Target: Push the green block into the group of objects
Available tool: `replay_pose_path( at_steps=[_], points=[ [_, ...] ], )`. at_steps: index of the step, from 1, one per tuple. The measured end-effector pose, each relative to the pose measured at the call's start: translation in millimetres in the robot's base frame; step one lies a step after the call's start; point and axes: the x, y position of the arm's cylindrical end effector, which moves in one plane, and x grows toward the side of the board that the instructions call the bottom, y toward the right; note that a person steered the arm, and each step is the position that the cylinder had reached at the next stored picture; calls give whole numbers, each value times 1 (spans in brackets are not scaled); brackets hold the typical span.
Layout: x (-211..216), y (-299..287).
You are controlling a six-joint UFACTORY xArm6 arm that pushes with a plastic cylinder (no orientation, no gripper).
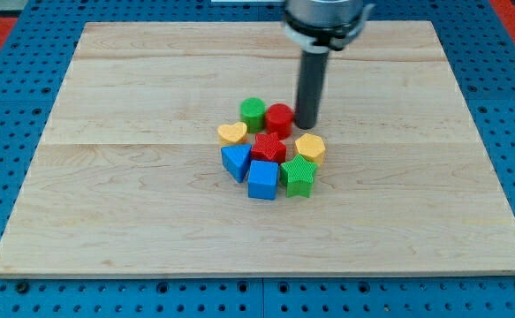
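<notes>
The rod's tip (306, 124) rests on the wooden bench (133, 185) just right of the red cylinder (279, 117), at the group's upper right edge. The green cylinder (253, 112) sits left of that red one, seemingly touching it, so the red block lies between it and the tip. Below cluster a yellow heart (231, 133), red star (269, 147), yellow hexagon (310, 147), blue wedge (235, 162), blue cube (262, 179) and green star (298, 176). The arm carries no gripper.

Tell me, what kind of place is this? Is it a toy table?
Probably a robot test bench, not a playroom. A wooden board lies on a blue pegboard, and my tip stands beside the red cylinder, near the green cylinder.
</notes>
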Motion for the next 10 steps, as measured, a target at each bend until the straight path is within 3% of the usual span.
replay_pose_path(
  at_steps=[1, 2, 3, 4, 6, 10],
  points=[
    [-25, 40],
    [-59, 6],
    [-60, -59],
    [-33, -57],
    [-31, -112],
    [-14, -69]
  ],
)
